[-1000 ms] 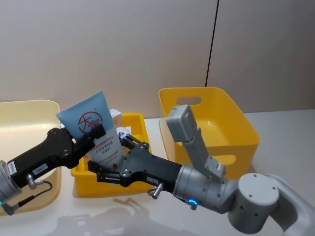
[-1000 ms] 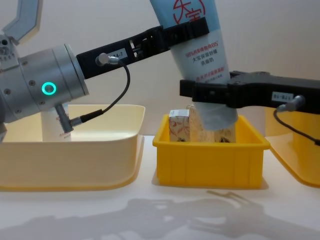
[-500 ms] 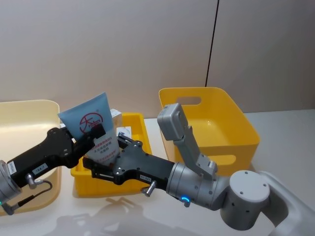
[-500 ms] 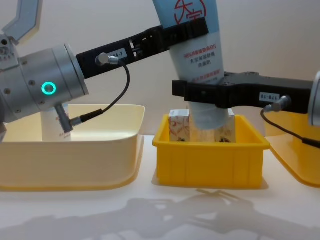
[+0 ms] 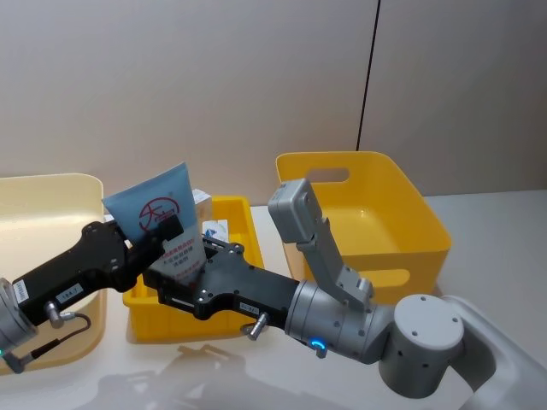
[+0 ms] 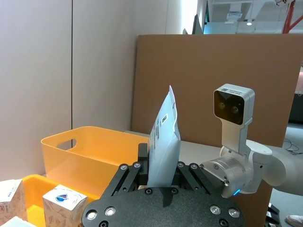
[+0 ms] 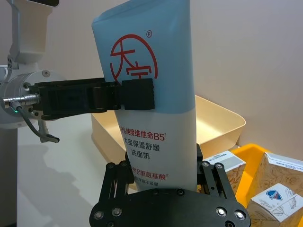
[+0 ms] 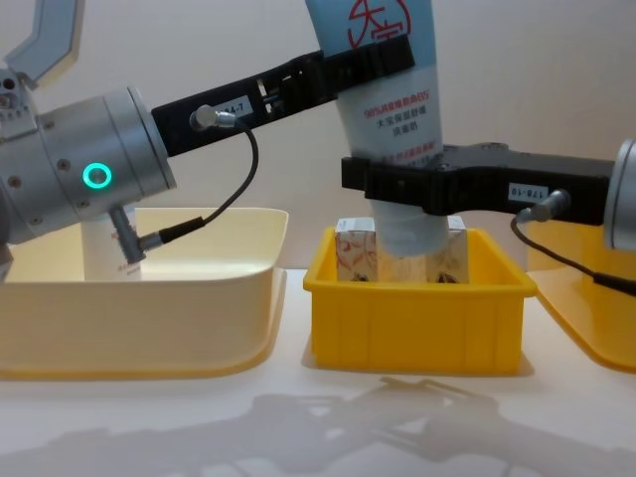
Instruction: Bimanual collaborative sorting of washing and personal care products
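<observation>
A light-blue squeeze tube (image 8: 390,104) with a red logo hangs upright, cap end down, above the small yellow bin (image 8: 417,320). My left gripper (image 8: 370,60) is shut on its upper part, across the logo (image 7: 134,61). My right gripper (image 8: 402,187) is closing on the tube's white lower part from the other side, its fingers (image 7: 204,175) at both flanks. In the head view the tube (image 5: 162,222) stands between the left gripper (image 5: 169,229) and the right gripper (image 5: 190,275). White cartons (image 8: 356,253) with orange-red print stand in the small bin under the tube.
A wide pale-yellow tray (image 8: 149,308) lies on the left with a white bottle (image 8: 99,253) standing in it. A deep yellow bin (image 5: 367,213) with a handle slot stands on the right. The right arm's white camera block (image 5: 295,209) rises over the middle.
My right gripper has slid left onto the tube's lower end and is closing around it. The tube has shifted slightly left and more upright. The left gripper keeps its hold.
</observation>
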Action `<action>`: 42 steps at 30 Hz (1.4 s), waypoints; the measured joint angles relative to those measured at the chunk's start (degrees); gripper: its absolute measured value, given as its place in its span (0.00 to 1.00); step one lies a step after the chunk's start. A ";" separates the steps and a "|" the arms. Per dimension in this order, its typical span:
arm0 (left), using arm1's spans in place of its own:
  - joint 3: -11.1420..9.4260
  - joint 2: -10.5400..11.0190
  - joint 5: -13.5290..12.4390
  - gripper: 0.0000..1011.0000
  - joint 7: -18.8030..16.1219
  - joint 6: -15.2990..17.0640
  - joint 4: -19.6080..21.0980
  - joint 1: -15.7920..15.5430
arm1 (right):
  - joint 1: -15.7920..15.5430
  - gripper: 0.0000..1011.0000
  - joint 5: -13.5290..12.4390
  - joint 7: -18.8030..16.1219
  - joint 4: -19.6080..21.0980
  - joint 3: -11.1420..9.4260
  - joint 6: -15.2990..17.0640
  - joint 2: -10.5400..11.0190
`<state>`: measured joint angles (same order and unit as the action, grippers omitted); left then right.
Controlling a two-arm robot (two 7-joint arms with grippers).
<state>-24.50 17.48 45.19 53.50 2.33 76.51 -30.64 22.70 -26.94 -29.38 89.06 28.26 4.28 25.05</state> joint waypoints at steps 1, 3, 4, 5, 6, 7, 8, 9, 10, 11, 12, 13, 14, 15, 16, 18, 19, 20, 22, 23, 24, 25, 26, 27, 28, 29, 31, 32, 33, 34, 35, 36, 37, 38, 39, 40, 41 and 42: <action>0.00 0.00 0.00 0.24 0.00 0.00 0.00 0.00 | 0.01 0.65 0.01 0.00 -0.02 0.01 -0.01 -0.01; 0.00 0.00 0.00 0.24 0.00 0.00 0.00 0.00 | 0.04 0.65 0.01 0.01 -0.05 0.03 -0.01 -0.03; 0.00 0.00 -0.01 0.24 0.00 0.00 0.00 0.00 | 0.06 0.64 0.03 0.02 -0.08 0.05 -0.03 -0.05; 0.00 0.00 0.00 0.24 0.01 0.00 0.00 0.00 | 0.07 0.63 0.03 0.03 -0.10 0.06 -0.03 -0.06; 0.00 0.00 -0.01 0.24 0.01 0.00 0.00 0.00 | 0.09 0.62 0.04 0.03 -0.12 0.07 -0.04 -0.07; 0.00 0.00 0.00 0.24 0.01 0.00 0.00 0.00 | 0.11 0.62 0.05 0.04 -0.13 0.08 -0.05 -0.07; 0.00 0.00 -0.01 0.24 0.01 0.00 0.00 0.00 | 0.12 0.62 0.05 0.04 -0.14 0.09 -0.05 -0.08; 0.00 0.00 -0.01 0.24 0.02 0.00 0.00 0.00 | 0.14 0.61 0.07 0.04 -0.16 0.09 -0.05 -0.08; 0.00 0.00 -0.01 0.24 0.02 0.00 0.00 0.00 | 0.14 0.61 0.07 0.04 -0.16 0.09 -0.05 -0.08; 0.00 0.00 0.00 0.24 0.03 0.00 0.00 0.00 | 0.16 0.61 0.08 0.06 -0.18 0.10 -0.05 -0.09; -0.01 -0.01 0.00 0.26 0.05 0.01 0.00 0.00 | 0.16 0.61 0.09 0.08 -0.19 0.11 -0.05 -0.09; -0.02 -0.03 0.01 0.30 0.08 0.01 0.01 0.00 | 0.17 0.60 0.11 0.10 -0.21 0.12 -0.05 -0.10; -0.01 -0.03 0.01 0.30 0.10 0.01 0.01 0.00 | 0.17 0.59 0.11 0.12 -0.22 0.12 -0.05 -0.10; -0.02 -0.03 0.01 0.34 0.11 0.01 0.01 0.00 | 0.18 0.59 0.11 0.13 -0.22 0.12 -0.05 -0.10; -0.02 -0.03 0.01 0.35 0.12 0.01 0.01 0.00 | 0.18 0.58 0.11 0.14 -0.23 0.13 -0.05 -0.11; -0.03 -0.02 0.01 0.44 0.13 0.01 0.01 0.00 | 0.20 0.57 0.11 0.16 -0.24 0.13 -0.05 -0.12; -0.02 -0.01 0.00 0.47 0.13 0.01 0.01 0.00 | 0.21 0.55 0.11 0.17 -0.25 0.14 -0.05 -0.13; -0.02 -0.01 0.00 0.49 0.13 0.01 0.01 0.00 | 0.21 0.55 0.11 0.17 -0.26 0.15 -0.05 -0.13; -0.02 -0.01 0.00 0.55 0.13 0.01 0.01 0.00 | 0.22 0.54 0.11 0.17 -0.27 0.16 -0.05 -0.14; -0.02 0.00 0.00 0.57 0.14 0.01 0.01 0.00 | 0.22 0.54 0.11 0.18 -0.27 0.16 -0.05 -0.14; -0.02 0.00 0.00 0.63 0.13 0.01 0.01 0.00 | 0.23 0.53 0.11 0.17 -0.28 0.16 -0.05 -0.15; -0.02 0.00 0.00 0.65 0.13 0.01 0.01 0.00 | 0.23 0.52 0.11 0.18 -0.29 0.17 -0.05 -0.15; -0.02 0.00 0.00 0.67 0.13 0.01 0.01 0.00 | 0.24 0.52 0.11 0.18 -0.29 0.17 -0.05 -0.16; -0.01 0.00 -0.01 0.71 0.14 0.01 0.01 0.00 | 0.24 0.51 0.11 0.17 -0.29 0.17 -0.05 -0.16; -0.01 0.00 0.00 0.74 0.14 0.01 0.00 0.00 | 0.25 0.51 0.11 0.17 -0.29 0.17 -0.05 -0.16; -0.01 0.00 -0.01 0.77 0.14 0.01 0.01 0.00 | 0.25 0.50 0.11 0.17 -0.29 0.17 -0.05 -0.16; -0.01 0.00 0.00 0.85 0.14 0.01 0.01 0.00 | 0.25 0.50 0.11 0.18 -0.29 0.17 -0.05 -0.16; 0.00 0.00 -0.01 0.86 0.13 0.01 0.01 0.00 | 0.24 0.49 0.11 0.18 -0.29 0.14 -0.06 -0.15; 0.00 0.00 -0.01 0.87 0.13 0.01 0.01 0.00 | 0.24 0.48 0.11 0.18 -0.29 0.14 -0.06 -0.15; 0.00 0.00 -0.01 0.91 0.13 0.01 0.00 0.00 | 0.16 0.48 0.09 0.25 -0.23 0.04 -0.09 -0.14; 0.00 0.00 -0.01 0.94 0.13 0.01 0.00 0.00 | 0.08 0.47 0.06 0.30 -0.18 -0.05 -0.12 -0.13; 0.00 0.00 0.00 0.96 0.13 0.01 0.00 0.00 | -0.12 0.47 -0.04 0.43 -0.05 -0.27 -0.25 -0.10; 0.00 0.00 -0.01 0.98 0.13 0.01 0.00 0.00 | -0.28 0.47 -0.10 0.52 0.08 -0.45 -0.33 -0.08; 0.00 0.00 -0.01 0.99 0.12 0.01 0.00 0.00 | -0.60 0.47 -0.31 0.75 0.32 -0.83 -0.53 -0.02; 0.00 0.00 -0.01 0.99 0.12 0.01 0.00 0.00 | -0.82 0.47 -0.49 0.85 0.46 -1.05 -0.66 0.04; 0.00 0.00 -0.01 0.99 0.12 0.00 0.00 0.00 | -1.05 0.47 -0.63 1.00 0.62 -1.27 -0.80 0.09; 0.00 0.00 -0.01 0.99 0.11 0.00 0.00 0.00 | -1.30 0.47 -0.79 1.13 0.79 -1.50 -0.95 0.17; 0.00 0.00 -0.01 0.99 0.11 0.00 0.00 0.00 | -1.95 0.47 -1.19 1.36 1.26 -2.14 -1.25 0.40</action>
<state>-24.50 17.48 45.19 53.61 2.34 76.51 -30.64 20.74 -28.13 -28.02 90.33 26.11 3.03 25.45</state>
